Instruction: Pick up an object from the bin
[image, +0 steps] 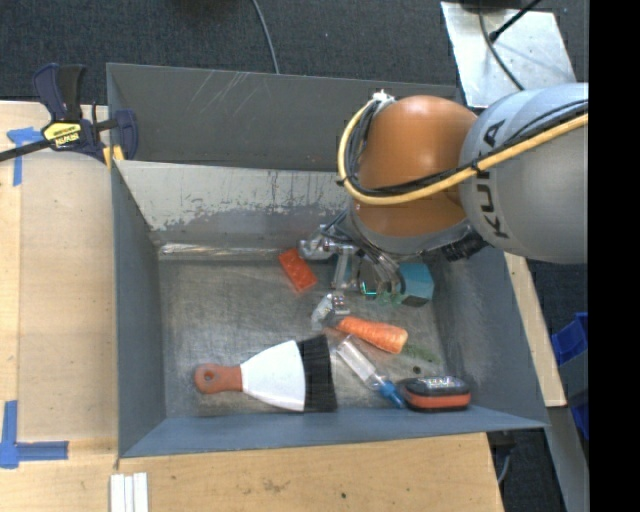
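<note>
My gripper (335, 303) hangs low in the middle of the bin, under the orange cover. Its metal fingertips come down right beside the left end of an orange carrot (374, 334) lying on the floor, and nothing shows between them. A small orange block (296, 269) lies to the gripper's upper left, by the back wall. A teal piece (416, 281) lies to its right, partly hidden by the gripper body. A clear syringe with a blue tip (366, 372) lies just below the carrot.
A white brush with black bristles and a red-brown handle (272, 376) lies along the front of the bin. A black and orange tool (436, 392) sits in the front right corner. The back left of the floor is bare.
</note>
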